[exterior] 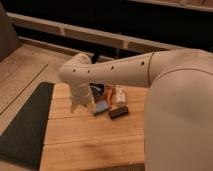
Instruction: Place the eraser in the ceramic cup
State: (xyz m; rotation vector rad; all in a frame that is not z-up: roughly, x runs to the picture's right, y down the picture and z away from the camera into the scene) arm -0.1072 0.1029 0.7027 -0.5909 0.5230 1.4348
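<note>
Camera view: gripper (84, 107) hangs just left of the blue-grey pad (101, 107), its opening impossible to tell; the eraser (118, 112) lies free on the table (90, 145), best approached squarely across its narrow width

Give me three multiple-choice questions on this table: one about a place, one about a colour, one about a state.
1. Where is the eraser? A on the wooden table; B on the floor; C on a shelf.
2. The pad beside it is: A red; B blue-grey; C green.
3. The eraser is: A gripped; B lying free; C atop the pad.
Answers: A, it rests on the planks; B, its face shows blue-grey; B, the gripper hangs left of the pad, apart from it.
</note>
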